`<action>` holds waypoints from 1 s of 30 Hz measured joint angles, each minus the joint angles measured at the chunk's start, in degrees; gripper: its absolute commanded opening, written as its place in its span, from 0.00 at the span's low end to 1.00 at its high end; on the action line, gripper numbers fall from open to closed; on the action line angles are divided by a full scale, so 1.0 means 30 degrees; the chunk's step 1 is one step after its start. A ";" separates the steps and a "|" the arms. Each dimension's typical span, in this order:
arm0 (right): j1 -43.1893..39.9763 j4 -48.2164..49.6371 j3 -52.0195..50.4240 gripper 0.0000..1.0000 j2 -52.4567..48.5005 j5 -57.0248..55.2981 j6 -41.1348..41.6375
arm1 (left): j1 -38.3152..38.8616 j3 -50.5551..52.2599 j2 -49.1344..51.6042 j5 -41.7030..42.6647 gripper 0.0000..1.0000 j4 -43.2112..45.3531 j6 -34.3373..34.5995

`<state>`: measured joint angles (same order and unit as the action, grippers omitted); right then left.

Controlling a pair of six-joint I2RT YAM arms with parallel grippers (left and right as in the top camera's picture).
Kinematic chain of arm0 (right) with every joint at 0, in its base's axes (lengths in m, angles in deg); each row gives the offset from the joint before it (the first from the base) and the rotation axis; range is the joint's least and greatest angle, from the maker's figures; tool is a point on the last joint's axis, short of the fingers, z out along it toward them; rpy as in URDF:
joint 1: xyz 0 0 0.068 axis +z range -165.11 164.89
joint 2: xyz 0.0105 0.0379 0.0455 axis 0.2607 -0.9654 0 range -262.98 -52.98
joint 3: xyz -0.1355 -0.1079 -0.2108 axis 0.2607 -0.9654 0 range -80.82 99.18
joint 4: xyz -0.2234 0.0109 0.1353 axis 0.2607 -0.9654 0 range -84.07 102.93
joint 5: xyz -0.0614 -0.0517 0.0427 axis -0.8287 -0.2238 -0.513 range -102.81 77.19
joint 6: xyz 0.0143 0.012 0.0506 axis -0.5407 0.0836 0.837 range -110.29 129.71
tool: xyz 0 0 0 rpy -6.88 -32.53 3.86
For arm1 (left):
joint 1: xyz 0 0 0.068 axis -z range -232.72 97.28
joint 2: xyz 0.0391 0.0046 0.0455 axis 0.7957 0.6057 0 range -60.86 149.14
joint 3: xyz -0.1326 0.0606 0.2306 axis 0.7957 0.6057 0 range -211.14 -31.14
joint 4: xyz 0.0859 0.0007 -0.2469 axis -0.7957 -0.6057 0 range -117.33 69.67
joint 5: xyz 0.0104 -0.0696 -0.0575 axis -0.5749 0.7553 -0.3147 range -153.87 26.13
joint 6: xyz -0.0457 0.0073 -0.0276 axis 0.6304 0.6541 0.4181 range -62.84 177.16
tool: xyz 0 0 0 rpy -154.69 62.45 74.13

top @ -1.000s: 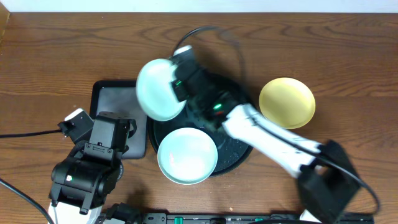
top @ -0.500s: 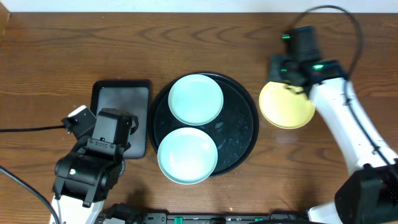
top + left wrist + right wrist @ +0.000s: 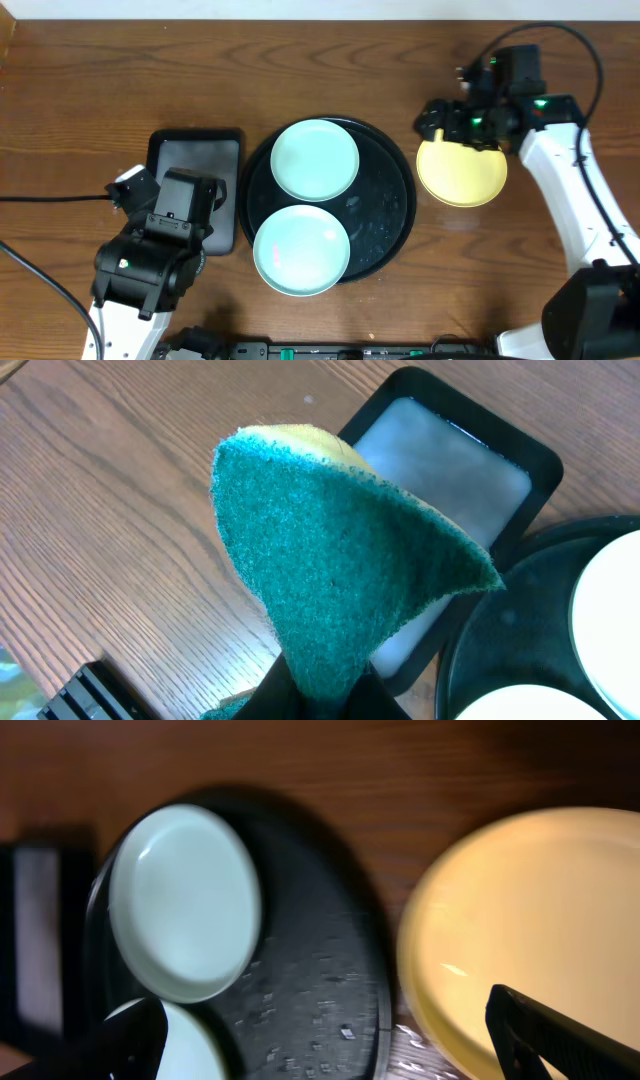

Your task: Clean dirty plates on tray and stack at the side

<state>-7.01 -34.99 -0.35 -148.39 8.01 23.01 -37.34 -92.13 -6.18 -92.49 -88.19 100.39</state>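
While the left claw (image 3: pixel 322 695) pinches a green-and-yellow scouring sponge (image 3: pixel 340 560), the right claw (image 3: pixel 325 1020) hangs spread wide over a pale yellow round plastic plate (image 3: pixel 465 178) on the wooden bench (image 3: pixel 100 80), just beside the large round glossy black tray (image 3: pixel 388 205) carrying two pale mint round plastic plates (image 3: pixel 315 158) (image 3: pixel 301 250).

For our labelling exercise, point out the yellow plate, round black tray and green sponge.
yellow plate (image 3: pixel 465 178), overhead view, bare centre.
round black tray (image 3: pixel 385 205), overhead view, bare floor.
green sponge (image 3: pixel 340 570), left wrist view, scouring face.
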 measured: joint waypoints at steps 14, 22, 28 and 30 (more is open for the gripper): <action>0.6339 0.3067 0.0000 0.90 -0.3599 -0.4845 -0.0401 | 0.0000 0.0000 0.0656 0.0000 0.08 0.0087 -0.0248; 0.7111 0.5020 0.0000 0.81 -0.6645 -0.6506 -0.0503 | 0.0000 0.0000 0.1144 0.0000 0.08 0.0255 -0.0437; 0.7118 0.5493 -0.0007 0.75 -0.7125 -0.6346 -0.0532 | 0.0000 0.0000 0.1603 0.0000 0.08 0.0350 -0.0510; 0.7118 0.5719 -0.0007 0.62 -0.7125 -0.5887 -0.0525 | 0.0000 0.0000 0.1698 0.0000 0.08 0.0357 -0.0517</action>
<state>14.34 -17.83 -0.37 -169.77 -9.65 21.44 -37.34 -92.13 -1.09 -92.49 -87.12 98.83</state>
